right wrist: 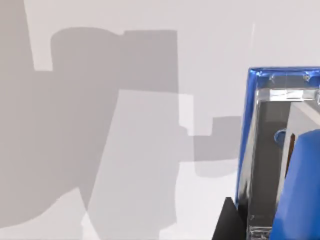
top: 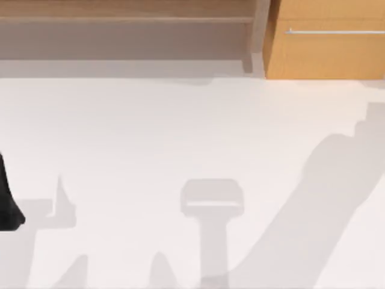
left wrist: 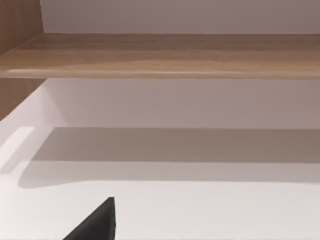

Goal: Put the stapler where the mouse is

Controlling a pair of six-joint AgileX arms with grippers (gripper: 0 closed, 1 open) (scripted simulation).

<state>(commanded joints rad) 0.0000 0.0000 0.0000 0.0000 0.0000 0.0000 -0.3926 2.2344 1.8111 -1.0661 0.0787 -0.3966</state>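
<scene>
Your right hand has the blue stapler right against its dark finger, above the white bench; you cannot tell its grip. Your left arm sits parked.

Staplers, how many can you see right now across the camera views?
1. The blue stapler shows close in the right wrist view, its metal strip facing the camera, above the white table. Others could lie outside the views.
</scene>
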